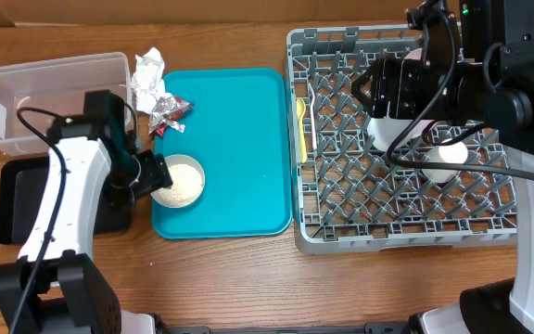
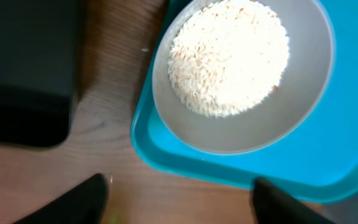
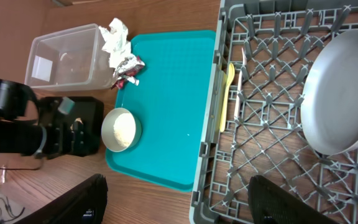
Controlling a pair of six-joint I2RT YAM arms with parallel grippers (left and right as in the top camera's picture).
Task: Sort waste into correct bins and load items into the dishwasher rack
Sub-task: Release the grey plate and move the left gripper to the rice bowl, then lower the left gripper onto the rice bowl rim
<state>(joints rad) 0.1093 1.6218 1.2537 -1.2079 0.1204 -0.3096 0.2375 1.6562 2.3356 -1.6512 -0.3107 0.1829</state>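
A grey bowl [image 1: 178,182] of white rice [image 2: 229,56] sits on the teal tray's near left corner. My left gripper [image 1: 151,174] hangs just left of the bowl, open and holding nothing; its dark fingertips [image 2: 73,205] hover over the wooden table. The crumpled napkin [image 1: 148,72] and red wrapper [image 1: 170,111] lie by the tray's far left corner. The clear tub [image 1: 54,97] and black tray [image 1: 21,199] are at the left. In the dishwasher rack [image 1: 406,223] are a pale plate [image 3: 344,93], a white cup [image 1: 445,153], the yellow spoon [image 3: 227,93] and the fork [image 3: 240,81]. Above the rack, my right gripper [image 3: 179,202] is open and empty.
The teal tray [image 1: 239,158] lies between the bins and the rack, its right edge close to the rack's wall. My left arm partly covers the black tray. My right arm spans the rack's far right part.
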